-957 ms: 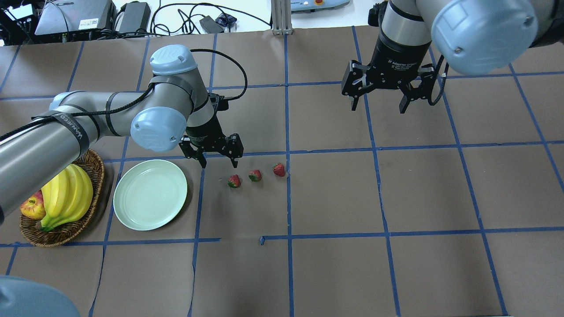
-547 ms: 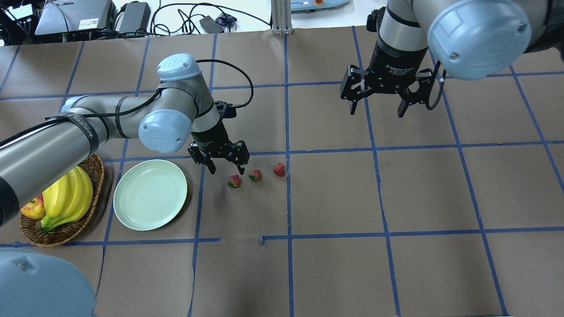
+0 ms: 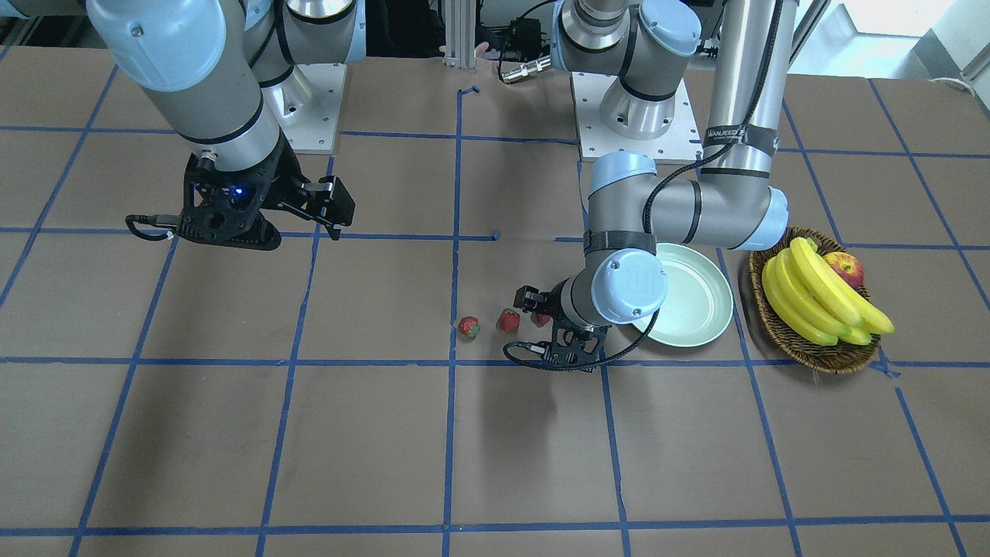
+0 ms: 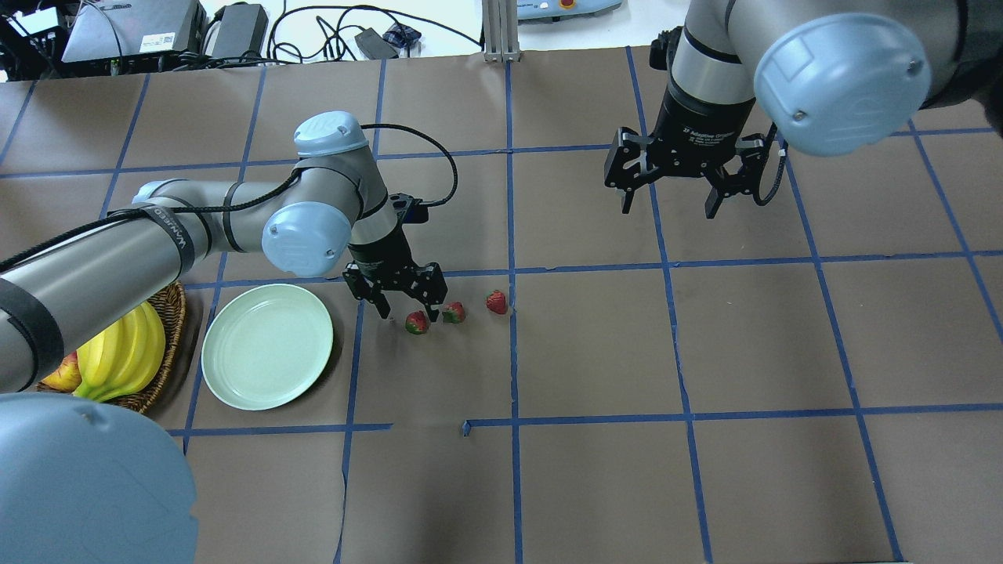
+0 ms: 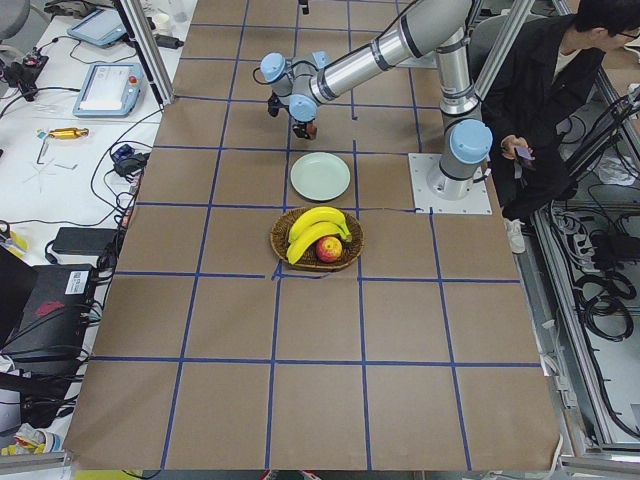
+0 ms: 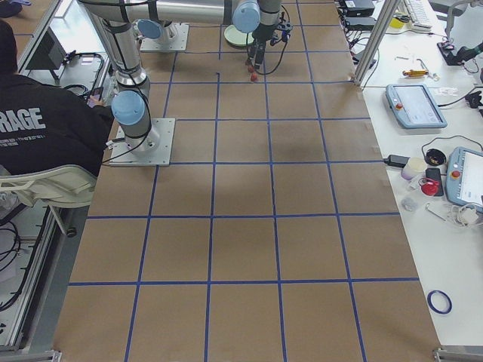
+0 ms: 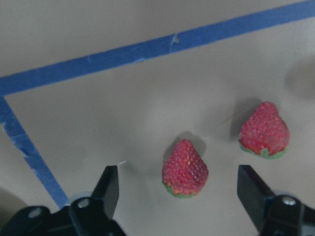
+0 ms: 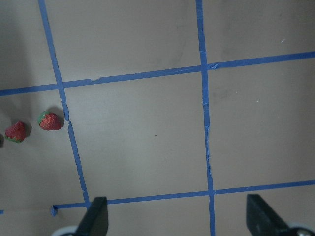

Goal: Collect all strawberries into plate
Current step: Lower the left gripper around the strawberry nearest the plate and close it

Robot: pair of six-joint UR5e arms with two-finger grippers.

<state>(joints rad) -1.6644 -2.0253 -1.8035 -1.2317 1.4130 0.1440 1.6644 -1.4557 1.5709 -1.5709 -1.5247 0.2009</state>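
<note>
Three small red strawberries lie in a row on the brown table: one nearest the plate (image 4: pixel 417 322), a middle one (image 4: pixel 454 312) and a far one (image 4: pixel 496 301). The pale green plate (image 4: pixel 267 346) sits to their left with nothing on it. My left gripper (image 4: pixel 409 312) is open just over the nearest strawberry. In the left wrist view that strawberry (image 7: pixel 185 169) lies between the open fingers (image 7: pixel 109 184), and the middle one (image 7: pixel 264 132) is just outside. My right gripper (image 4: pixel 668 205) is open and holds nothing, high over the far right of the table.
A brown wicker basket (image 4: pixel 174 313) with bananas (image 4: pixel 117 356) and an apple (image 4: pixel 59 380) stands left of the plate. Blue tape lines grid the table. A person sits by the robot base in the exterior left view (image 5: pixel 560 100).
My left gripper has moved mainly down, closer to the nearest strawberry. It stays open. The right gripper has shifted only slightly.
</note>
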